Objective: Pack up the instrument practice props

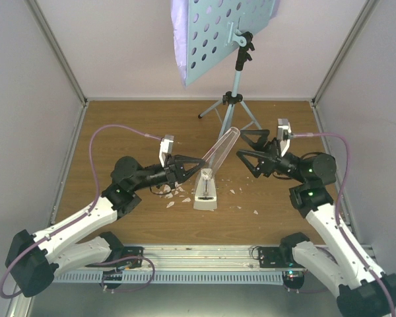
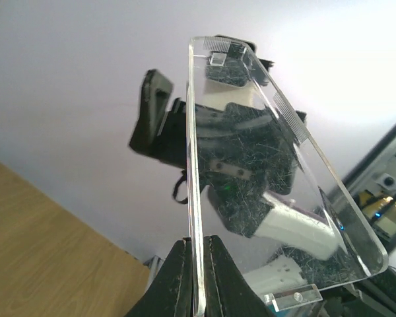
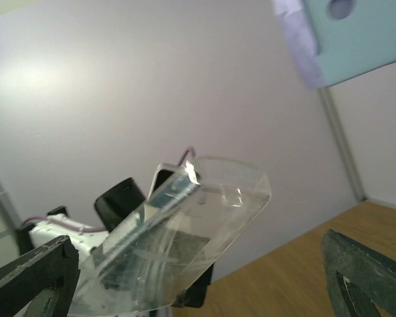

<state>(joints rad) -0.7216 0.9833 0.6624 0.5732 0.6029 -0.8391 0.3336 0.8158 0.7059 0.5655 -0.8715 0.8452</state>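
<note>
The small white metronome (image 1: 205,192) stands on the wooden table between the two arms. Its clear plastic cover (image 1: 222,149) (image 2: 251,165) is held tilted above it, with my left gripper (image 1: 197,166) (image 2: 198,267) shut on the cover's thin edge. My right gripper (image 1: 243,145) (image 3: 198,281) is wide open beside the cover's upper end. In the right wrist view the cover (image 3: 185,231) sits between the spread fingers without touching them. The light-blue music stand (image 1: 231,33) (image 3: 356,33) stands at the back, with lilac sheet music (image 1: 179,39) (image 3: 297,39) on its desk.
Small white crumbs (image 1: 178,195) lie scattered on the wood around the metronome. The stand's tripod legs (image 1: 228,109) spread over the back of the table. Pale walls close off the left, right and rear sides.
</note>
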